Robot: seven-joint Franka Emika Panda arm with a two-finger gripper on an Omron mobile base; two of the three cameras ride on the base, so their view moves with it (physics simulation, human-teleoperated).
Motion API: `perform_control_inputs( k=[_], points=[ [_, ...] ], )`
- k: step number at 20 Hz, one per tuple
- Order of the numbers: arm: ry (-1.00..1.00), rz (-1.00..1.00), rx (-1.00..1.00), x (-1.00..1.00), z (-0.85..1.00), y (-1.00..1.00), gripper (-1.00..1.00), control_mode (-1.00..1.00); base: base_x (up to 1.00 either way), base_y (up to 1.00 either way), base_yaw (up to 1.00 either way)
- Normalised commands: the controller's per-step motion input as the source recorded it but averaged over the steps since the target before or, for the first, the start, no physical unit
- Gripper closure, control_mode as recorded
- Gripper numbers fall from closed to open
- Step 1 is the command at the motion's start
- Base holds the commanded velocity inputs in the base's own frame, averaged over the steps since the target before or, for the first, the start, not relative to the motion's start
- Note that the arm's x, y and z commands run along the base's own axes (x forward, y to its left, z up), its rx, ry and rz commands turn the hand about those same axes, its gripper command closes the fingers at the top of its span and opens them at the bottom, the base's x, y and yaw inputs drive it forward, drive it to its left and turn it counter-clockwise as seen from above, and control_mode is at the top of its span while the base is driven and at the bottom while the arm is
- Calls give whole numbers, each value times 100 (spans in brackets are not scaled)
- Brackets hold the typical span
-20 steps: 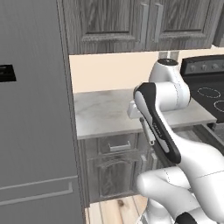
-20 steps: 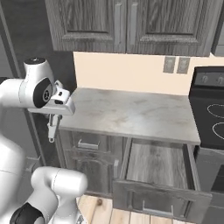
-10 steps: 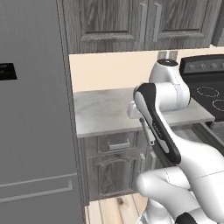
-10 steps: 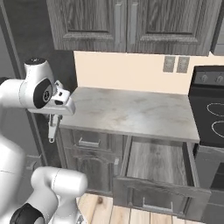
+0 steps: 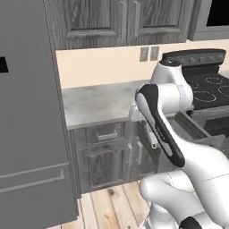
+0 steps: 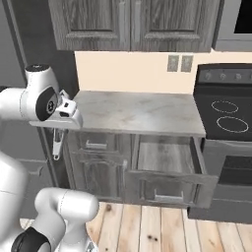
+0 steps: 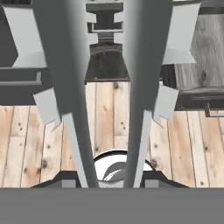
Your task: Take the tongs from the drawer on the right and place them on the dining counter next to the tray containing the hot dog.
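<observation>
Now clamped in the narrow jaws: slim silvery-grey metal tongs (image 6: 57, 146), hanging down toward six o'clock. Off at three o'clock, shallow dark grey wood-grain drawer (image 6: 167, 173) pulled open under the pale marbled bench (image 6: 138, 111).

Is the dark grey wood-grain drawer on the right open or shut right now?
Open. The dark grey wood-grain drawer is pulled out from under the marble worktop, its bare inside floor visible.

Tongs (image 7: 74, 87): both arms run off the hand view's top edge, joined end unseen; in the left base view the arm's link hides all but the lower end of the tongs (image 5: 153, 139); drawer (image 5: 197, 127) cut by that view's right edge, interior partly hidden; gripper (image 6: 60, 129) fingers too small to separate in the right base view.
</observation>
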Motion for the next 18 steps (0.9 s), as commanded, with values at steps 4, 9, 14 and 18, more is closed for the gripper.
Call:
perform_control_inputs(
  k=[4, 9, 14, 18],
  points=[
    [0, 0, 0, 0, 0, 0, 100, 100, -30, 0, -50],
    [0, 0, 0, 0, 0, 0, 100, 100, -12, -1, -70],
    [0, 0, 0, 0, 0, 0, 100, 100, -1, 0, -80],
    [0, 0, 0, 0, 0, 0, 100, 100, 0, 0, -85]
  ],
)
